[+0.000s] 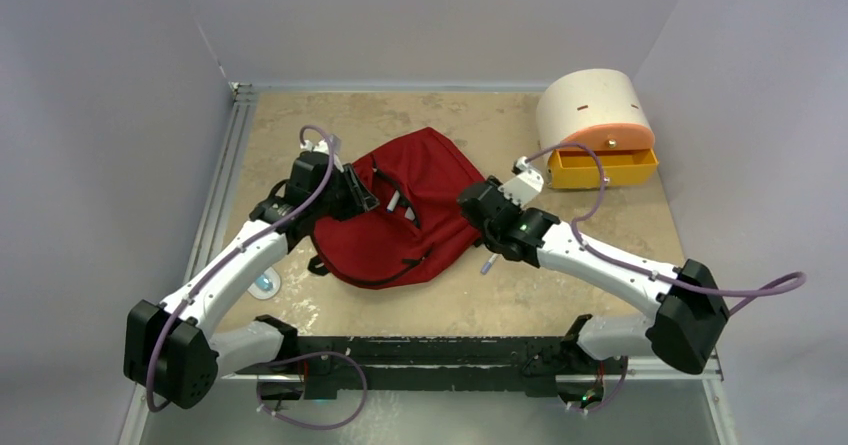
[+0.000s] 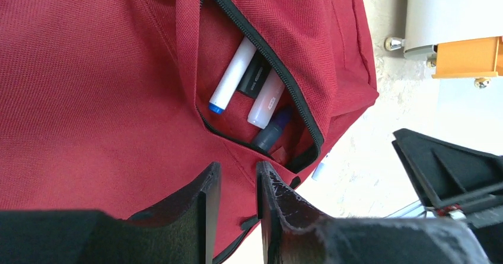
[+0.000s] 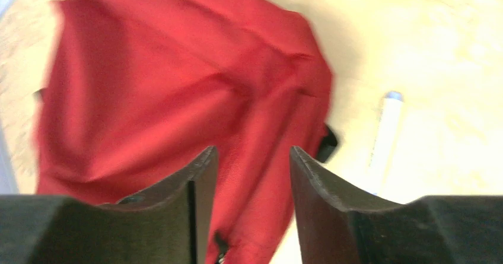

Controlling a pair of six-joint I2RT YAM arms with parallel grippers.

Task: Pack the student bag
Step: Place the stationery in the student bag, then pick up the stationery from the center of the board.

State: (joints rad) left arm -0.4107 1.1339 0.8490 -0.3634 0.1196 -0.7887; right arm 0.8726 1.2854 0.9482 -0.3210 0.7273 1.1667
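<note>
At the centre of the surface [image 1: 500, 305] the student bag [image 1: 400, 215] is laid flat, its front pocket [image 2: 279, 68] unzipped. Four markers are seen inside, among them a white marker with a blue cap [image 2: 230, 77] and a black marker [image 2: 254, 74]. The left claw [image 2: 237, 170] is set at the bag's 9 o'clock edge, jaws narrowly apart over red fabric; whether fabric is pinched cannot be told. The right claw [image 3: 252, 154] is held open at 3 o'clock, nothing gripped. A loose marker [image 3: 384, 136] is left at 4 o'clock, a drawer box [image 1: 595, 115] at 2 o'clock.
</note>
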